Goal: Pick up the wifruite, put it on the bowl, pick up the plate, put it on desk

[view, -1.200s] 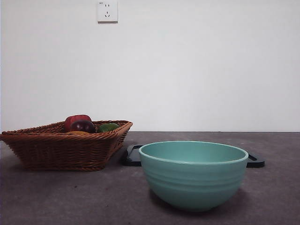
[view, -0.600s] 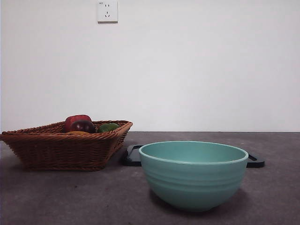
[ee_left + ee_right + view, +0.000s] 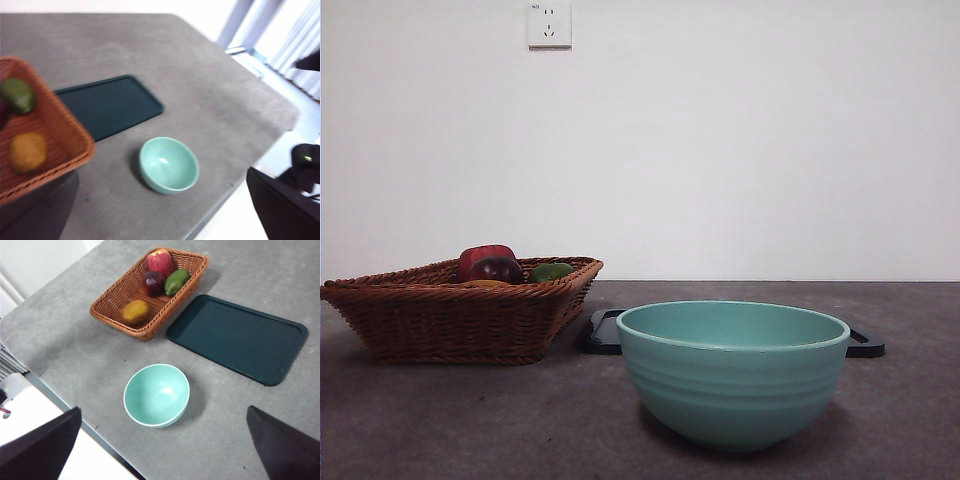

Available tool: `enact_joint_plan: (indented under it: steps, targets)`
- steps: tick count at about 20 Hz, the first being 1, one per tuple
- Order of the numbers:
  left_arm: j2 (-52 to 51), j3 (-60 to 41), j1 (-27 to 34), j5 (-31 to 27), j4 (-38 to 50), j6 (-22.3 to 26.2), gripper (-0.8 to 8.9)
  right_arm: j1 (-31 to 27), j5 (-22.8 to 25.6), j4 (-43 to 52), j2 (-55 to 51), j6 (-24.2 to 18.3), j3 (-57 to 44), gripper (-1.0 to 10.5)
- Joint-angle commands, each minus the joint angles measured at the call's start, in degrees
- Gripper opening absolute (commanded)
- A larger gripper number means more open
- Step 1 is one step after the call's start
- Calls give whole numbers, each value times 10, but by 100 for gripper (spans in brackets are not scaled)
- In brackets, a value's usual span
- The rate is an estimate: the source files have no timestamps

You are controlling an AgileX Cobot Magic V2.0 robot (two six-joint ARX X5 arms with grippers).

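Wicker basket (image 3: 460,310) at the left of the desk (image 3: 520,420) holds the golden-brown kiwifruit (image 3: 135,312) at its near end, beside a dark red fruit (image 3: 153,282), a green fruit (image 3: 177,282) and a red apple (image 3: 160,261) farther back. To its right a flat black tray (image 3: 237,337) lies on the far side, and the empty mint-green bowl (image 3: 732,372) stands nearer, just in front of the tray. Judged from this layout, the first step is not yet begun: the kiwifruit has to be reached in the basket, gripped and carried right to the bowl. Both arms hang high above the table, well apart from the fruit. The left gripper (image 3: 150,235) shows dark jaws spread wide at the picture's edge; the right gripper (image 3: 165,460) is likewise spread wide and holds nothing.
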Motion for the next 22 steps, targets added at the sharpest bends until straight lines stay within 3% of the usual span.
enact_joint_plan:
  steps: [1, 4, 10, 22]
  targets:
    - [27, 11, -2, -26, 3, -12, 653, 3, 1, 15, 3, -6, 11, 589]
    - [76, 11, -2, -68, 3, -12, 653, 3, 1, 32, 3, -6, 11, 589]
    - [228, 28, -5, -84, 3, -32, 647, 3, 1, 35, 3, -6, 11, 589]
    - [546, 197, -96, -294, -5, -9, 647, 3, 1, 35, 3, -6, 11, 589]
